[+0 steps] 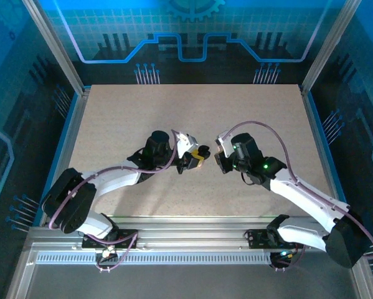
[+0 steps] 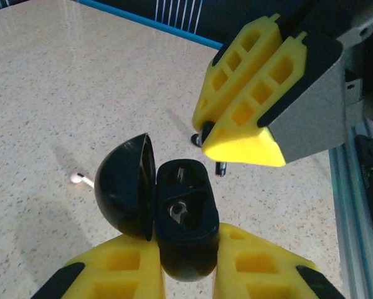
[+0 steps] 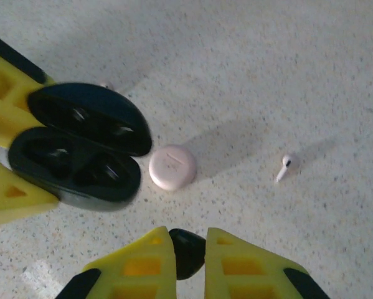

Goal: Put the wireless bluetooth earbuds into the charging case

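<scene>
Currently: charging case (image 3: 172,167), black, open, held up off the table; pink puck flat on the table (image 3: 267,75); earbud (image 3: 284,168) loose nearby. It is probably light and slick, so pinch its stem. Your left gripper (image 2: 187,237) clamps an open black case (image 2: 183,205); your right gripper (image 3: 187,240) nips a small black piece (image 3: 186,256).

Bright, diffuse overhead light covers the speckled beige tabletop (image 1: 192,118), with soft shadows. Pale glare sheens its far part in the left wrist view. In the right wrist view the glossy black open clamshell case (image 3: 80,149) is slightly blurred, the tabletop beyond it sharp.
</scene>
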Action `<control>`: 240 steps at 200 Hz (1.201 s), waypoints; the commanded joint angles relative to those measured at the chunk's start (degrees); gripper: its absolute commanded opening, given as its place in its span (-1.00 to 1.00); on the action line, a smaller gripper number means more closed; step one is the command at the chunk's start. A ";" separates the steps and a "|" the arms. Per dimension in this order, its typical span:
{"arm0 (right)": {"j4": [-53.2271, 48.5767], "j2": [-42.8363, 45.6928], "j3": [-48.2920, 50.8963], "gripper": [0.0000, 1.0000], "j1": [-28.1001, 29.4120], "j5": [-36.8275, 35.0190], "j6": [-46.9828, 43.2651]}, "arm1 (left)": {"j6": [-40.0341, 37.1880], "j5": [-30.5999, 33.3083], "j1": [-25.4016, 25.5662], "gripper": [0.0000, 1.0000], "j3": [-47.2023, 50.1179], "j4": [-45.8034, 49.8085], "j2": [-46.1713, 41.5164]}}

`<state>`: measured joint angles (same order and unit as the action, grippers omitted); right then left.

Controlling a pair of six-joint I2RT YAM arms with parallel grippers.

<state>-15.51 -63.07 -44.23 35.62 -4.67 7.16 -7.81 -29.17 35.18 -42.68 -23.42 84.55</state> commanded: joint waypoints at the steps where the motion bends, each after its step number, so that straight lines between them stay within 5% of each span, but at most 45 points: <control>1: 8.45 2.40 1.73 -0.76 0.81 2.63 -4.15 | 0.22 -2.92 0.46 -0.69 -1.86 -2.24 1.26; 102: 13.12 2.86 0.79 -0.76 0.94 9.84 -7.97 | 0.79 -3.61 0.63 -0.68 -1.90 -2.83 1.25; 240: 10.11 -0.48 -0.77 -0.78 1.63 8.73 -12.11 | 1.69 -4.15 0.62 -0.67 -0.73 -5.32 -0.80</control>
<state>-4.19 -62.76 -43.64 35.88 4.80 -3.33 -6.83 -30.96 35.44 -42.98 -25.65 86.08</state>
